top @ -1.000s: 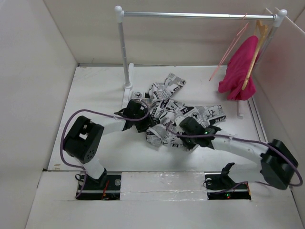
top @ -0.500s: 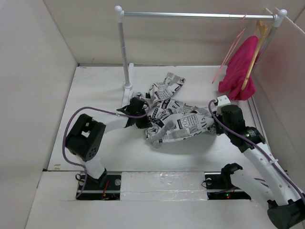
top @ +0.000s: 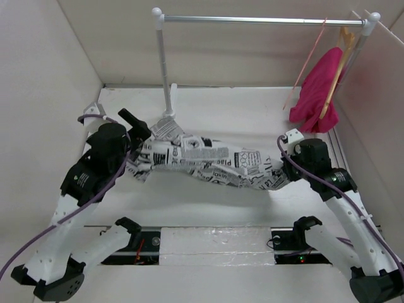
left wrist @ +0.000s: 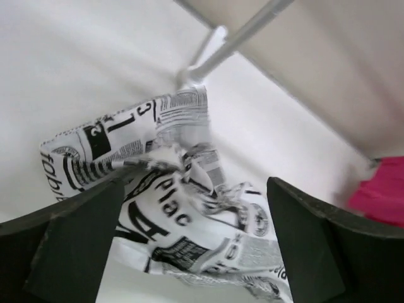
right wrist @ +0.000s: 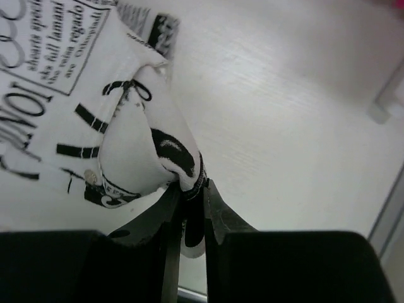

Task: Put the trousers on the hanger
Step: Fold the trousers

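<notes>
On the left, the left claw (left wrist: 196, 189) is spread wide. The bunched left end of the trousers (top: 208, 158) sits in front of its two dark fingers (left wrist: 76, 240). I cannot tell if the cloth touches them.

The trousers are white and covered in black newspaper letters, numbers and little pictures. They are wrinkly and pulled out in one long strip across the white table (top: 252, 107), from the left arm over to the right arm. The foot of the metal rack (top: 165, 69) stands just behind their left end.

On the right, the right claw (right wrist: 192, 189) is pressed together and pinches a fold at the right end of the trousers.

At the far right, the thin pink hanger (top: 308, 63) hangs from the rack's top bar, well apart from the trousers. Just beside it, a bright pink garment (top: 315, 91) hangs on a wooden hanger (top: 338, 69).
</notes>
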You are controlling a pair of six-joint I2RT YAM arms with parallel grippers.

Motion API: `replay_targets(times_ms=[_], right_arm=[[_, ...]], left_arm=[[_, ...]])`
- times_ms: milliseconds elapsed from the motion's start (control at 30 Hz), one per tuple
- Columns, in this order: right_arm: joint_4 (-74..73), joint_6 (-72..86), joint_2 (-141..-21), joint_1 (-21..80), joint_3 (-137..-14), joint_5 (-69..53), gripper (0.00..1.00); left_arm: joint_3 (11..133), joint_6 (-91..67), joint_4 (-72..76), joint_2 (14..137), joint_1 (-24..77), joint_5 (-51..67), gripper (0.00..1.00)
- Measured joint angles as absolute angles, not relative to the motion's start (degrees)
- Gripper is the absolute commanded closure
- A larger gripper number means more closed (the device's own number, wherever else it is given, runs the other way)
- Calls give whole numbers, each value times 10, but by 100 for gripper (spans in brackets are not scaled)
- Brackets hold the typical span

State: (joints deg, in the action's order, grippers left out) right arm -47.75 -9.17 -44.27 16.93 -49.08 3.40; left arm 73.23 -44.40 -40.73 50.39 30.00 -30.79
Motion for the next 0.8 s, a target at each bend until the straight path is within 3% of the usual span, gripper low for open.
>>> replay_targets(times_ms=[133, 267, 300, 333, 367, 400, 467, 567, 633, 800], right_arm=[[-515, -98, -442, 204, -465, -31, 100], [-550, -93, -462, 354, -460, -51, 100], [-554, -93, -480, 389, -463, -56, 92], [-567, -97, -502, 421, -470, -56, 75], [-578, -101, -532, 444, -481, -62, 53], [-583, -103, -560, 463, -490, -67, 21], [-590, -116, -604, 478, -503, -71, 7], [-600, -137, -598, 423, -523, -61, 6], [-577, -153, -579, 318, -540, -63, 6], [-417, -163, -609, 93, -509, -148, 7]], left_arm=[[719, -435, -474, 493, 296, -340, 1], [662, -424, -481, 515, 270, -345, 1], [646, -418, -473, 529, 259, -335, 1], [628, -410, -463, 541, 246, -322, 1], [611, -404, -451, 561, 229, -305, 1], [594, -394, -436, 580, 209, -283, 7], [564, -373, -397, 627, 159, -231, 15], [558, -344, -351, 708, 108, -185, 13], [587, -323, -337, 771, 99, -173, 6], [733, -272, -296, 944, 100, -145, 4]])
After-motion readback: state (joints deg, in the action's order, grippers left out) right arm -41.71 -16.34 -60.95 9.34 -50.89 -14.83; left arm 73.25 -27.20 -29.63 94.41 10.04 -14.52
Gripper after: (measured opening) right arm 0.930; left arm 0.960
